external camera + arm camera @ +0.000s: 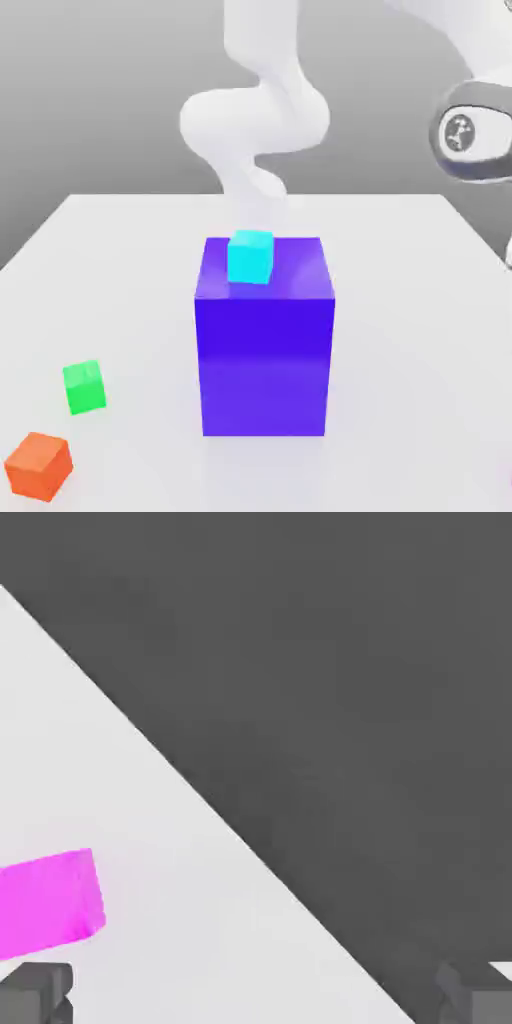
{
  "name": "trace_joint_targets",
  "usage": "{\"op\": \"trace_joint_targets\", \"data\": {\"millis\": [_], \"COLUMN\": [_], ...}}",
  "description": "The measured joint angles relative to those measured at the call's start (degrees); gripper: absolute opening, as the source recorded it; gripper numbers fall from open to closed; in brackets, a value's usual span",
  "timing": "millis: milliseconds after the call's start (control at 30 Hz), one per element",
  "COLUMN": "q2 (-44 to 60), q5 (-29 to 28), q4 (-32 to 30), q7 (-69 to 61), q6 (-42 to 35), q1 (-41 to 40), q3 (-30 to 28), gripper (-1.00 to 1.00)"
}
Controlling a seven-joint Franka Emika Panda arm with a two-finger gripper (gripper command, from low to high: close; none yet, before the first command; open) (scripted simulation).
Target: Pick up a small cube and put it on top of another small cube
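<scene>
Pink cube (48, 904) sits on the white worktop (180, 912) near its edge, just beside one finger of my tool (255, 997), not between them. Tool is wide, empty. Best to centre over the cube, square up, then descend.

glossy white rounded arm (262, 110), grey joint cap (462, 133)

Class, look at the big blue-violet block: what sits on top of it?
A small cyan cube sits on the blue-violet block, toward its front edge. The patch of the block's top beneath the cube is covered.
</scene>
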Motion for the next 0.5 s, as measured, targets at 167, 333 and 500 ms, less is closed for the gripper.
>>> {"op": "trace_joint_targets", "data": {"millis": [167, 333, 500], "q2": [10.5, 17.9, 18.6], "q5": [-2.6, -5.5, -5.7], "q4": [1.3, 3.1, 3.3], "q7": [-1.1, 0.7, 0.9], "q6": [3.1, 8.3, 8.7], "q1": [3.4, 6.0, 6.2], "q3": [1.0, -1.9, -2.1], "gripper": [0.0, -1.0, -1.0]}}
